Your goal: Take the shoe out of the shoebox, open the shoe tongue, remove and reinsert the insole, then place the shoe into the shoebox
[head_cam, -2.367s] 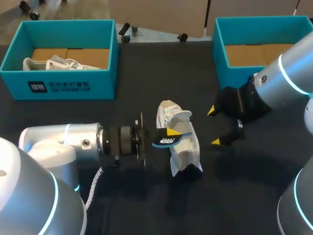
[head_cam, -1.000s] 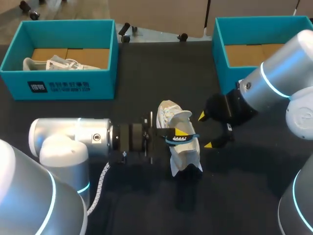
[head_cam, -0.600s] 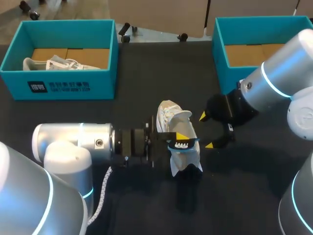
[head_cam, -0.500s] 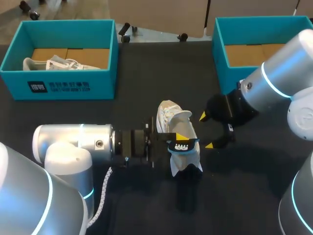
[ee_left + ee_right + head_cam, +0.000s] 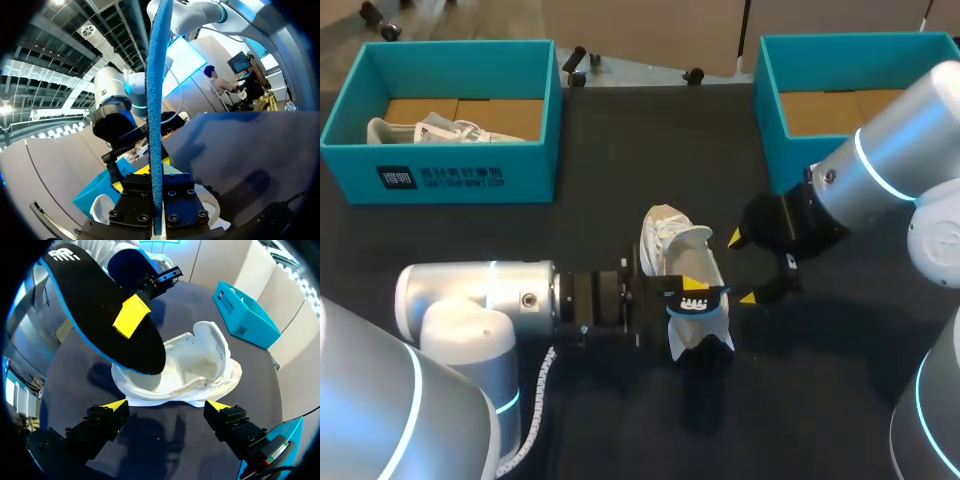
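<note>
The dark table (image 5: 620, 420) is what we work on, with the shoe out on it between our two arms. Nearest us, our left gripper (image 5: 692, 287) is clamped on the insole (image 5: 695, 303), both yellow-tipped fingers pressed flat against its faces. The left wrist view shows the insole (image 5: 156, 100) edge-on, running straight out from the closed fingers. Just beyond it lies the white shoe (image 5: 665, 235), its tongue pulled back and its mouth wide. From the right wrist view, one end of the insole (image 5: 105, 315) hangs over that mouth; we cannot tell whether it touches the lining yet.

Past the shoe, our right gripper (image 5: 745, 268) waits with fingers spread wide, holding nothing and touching nothing.

Our worry is the unbraced shoe: pushing the insole in could slide or tip it, since nothing pins it down. The insole's end could also snag on the collar or fold against the tongue, and a long, flexible piece gripped at one spot may buckle.

At the far edge sit the left shoebox (image 5: 460, 165), with another shoe (image 5: 430, 130) inside, and the right shoebox (image 5: 775, 110).
</note>
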`<action>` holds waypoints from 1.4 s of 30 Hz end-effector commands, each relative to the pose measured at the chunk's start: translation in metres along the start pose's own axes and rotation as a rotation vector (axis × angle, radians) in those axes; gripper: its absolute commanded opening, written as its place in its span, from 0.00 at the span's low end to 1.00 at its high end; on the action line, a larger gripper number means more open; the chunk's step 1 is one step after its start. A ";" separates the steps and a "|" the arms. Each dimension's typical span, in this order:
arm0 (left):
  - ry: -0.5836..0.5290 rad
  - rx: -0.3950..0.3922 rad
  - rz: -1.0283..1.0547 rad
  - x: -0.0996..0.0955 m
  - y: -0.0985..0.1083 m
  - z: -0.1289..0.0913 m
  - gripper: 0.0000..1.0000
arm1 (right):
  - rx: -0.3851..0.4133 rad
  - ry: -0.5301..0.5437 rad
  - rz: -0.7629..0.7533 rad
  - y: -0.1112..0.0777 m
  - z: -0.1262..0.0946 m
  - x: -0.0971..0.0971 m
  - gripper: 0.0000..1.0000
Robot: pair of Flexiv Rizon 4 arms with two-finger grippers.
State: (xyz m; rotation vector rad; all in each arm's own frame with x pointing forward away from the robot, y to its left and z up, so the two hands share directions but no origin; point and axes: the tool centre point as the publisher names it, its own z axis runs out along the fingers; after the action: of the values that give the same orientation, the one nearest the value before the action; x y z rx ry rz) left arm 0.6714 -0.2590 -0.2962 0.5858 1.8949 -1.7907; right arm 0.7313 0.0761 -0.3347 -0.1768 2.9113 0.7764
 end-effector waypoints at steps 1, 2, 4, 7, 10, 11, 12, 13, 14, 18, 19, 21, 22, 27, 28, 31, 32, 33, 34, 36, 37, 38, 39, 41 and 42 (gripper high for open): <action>0.012 0.000 0.002 0.000 0.008 0.006 0.00 | 0.000 -0.002 -0.001 0.000 0.000 0.001 1.00; 0.011 0.001 0.002 -0.001 0.009 0.007 0.00 | 0.000 -0.002 -0.001 0.000 0.000 0.001 1.00; 0.011 0.001 0.003 0.000 0.011 0.007 0.00 | 0.000 -0.002 -0.001 0.000 0.000 0.001 1.00; 0.012 -0.001 0.002 0.002 0.016 0.009 0.00 | 0.000 -0.002 -0.001 0.000 0.000 0.001 1.00; 0.014 -0.005 0.004 0.003 0.021 0.008 0.00 | 0.000 -0.002 -0.001 0.000 0.000 0.001 1.00; 0.014 -0.007 0.005 0.003 0.024 0.007 0.00 | 0.000 -0.002 -0.001 0.000 0.000 0.001 1.00; 0.014 -0.011 0.008 0.003 0.026 0.006 0.00 | 0.000 -0.002 -0.001 0.000 0.000 0.001 1.00; 0.015 -0.014 0.012 0.002 0.027 0.006 0.00 | 0.000 -0.002 -0.001 0.000 0.000 0.001 1.00; 0.014 -0.015 0.019 0.001 0.030 0.005 0.00 | 0.000 -0.002 -0.001 0.000 0.000 0.001 1.00; 0.014 -0.021 0.036 -0.004 0.038 0.005 0.00 | 0.000 -0.002 -0.001 0.000 0.000 0.001 1.00; 0.013 -0.022 0.038 -0.004 0.039 0.005 0.00 | 0.000 -0.002 -0.001 0.000 0.000 0.001 1.00; 0.014 -0.028 0.054 -0.006 0.042 0.005 0.00 | 0.000 -0.002 -0.001 0.000 0.000 0.001 1.00; 0.018 -0.032 0.056 -0.007 0.045 0.005 0.00 | 0.000 -0.002 -0.001 0.000 0.000 0.001 1.00; 0.026 -0.047 0.063 -0.011 0.054 0.006 0.00 | 0.000 -0.002 -0.001 0.000 0.000 0.001 1.00; 0.028 -0.051 0.067 -0.011 0.055 0.006 0.00 | 0.000 -0.002 -0.001 0.000 0.000 0.001 1.00; 0.038 -0.059 0.066 -0.011 0.062 0.009 0.00 | 0.000 -0.002 -0.001 0.000 0.000 0.001 1.00; 0.046 -0.066 0.067 -0.011 0.063 0.010 0.00 | 0.000 -0.002 -0.001 0.000 0.000 0.001 1.00; 0.047 -0.066 0.066 -0.010 0.064 0.010 0.00 | 0.000 -0.002 -0.001 0.000 0.000 0.001 1.00; 0.049 -0.067 0.065 -0.010 0.066 0.011 0.00 | 0.000 -0.002 -0.001 0.000 0.000 0.001 1.00; 0.053 -0.073 0.060 -0.009 0.069 0.012 0.00 | 0.000 -0.002 -0.001 0.000 0.000 0.001 1.00; 0.054 -0.076 0.057 -0.008 0.070 0.012 0.00 | 0.000 -0.002 -0.001 0.000 0.000 0.001 1.00; 0.055 -0.078 0.055 -0.008 0.071 0.012 0.00 | 0.000 -0.002 -0.001 0.000 0.000 0.001 1.00; 0.057 -0.082 0.053 -0.008 0.072 0.011 0.00 | 0.000 -0.002 -0.001 0.000 0.000 0.001 1.00; 0.059 -0.086 0.050 -0.007 0.073 0.011 0.00 | 0.000 -0.002 -0.001 0.000 0.000 0.001 1.00; 0.058 -0.087 0.048 -0.007 0.073 0.011 0.00 | 0.000 -0.002 -0.001 0.000 0.000 0.001 1.00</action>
State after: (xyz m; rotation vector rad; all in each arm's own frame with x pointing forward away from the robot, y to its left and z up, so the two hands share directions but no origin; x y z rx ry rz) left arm 0.7194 -0.2617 -0.3485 0.6510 1.9619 -1.6745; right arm 0.7312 0.0762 -0.3343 -0.1771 2.9116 0.7755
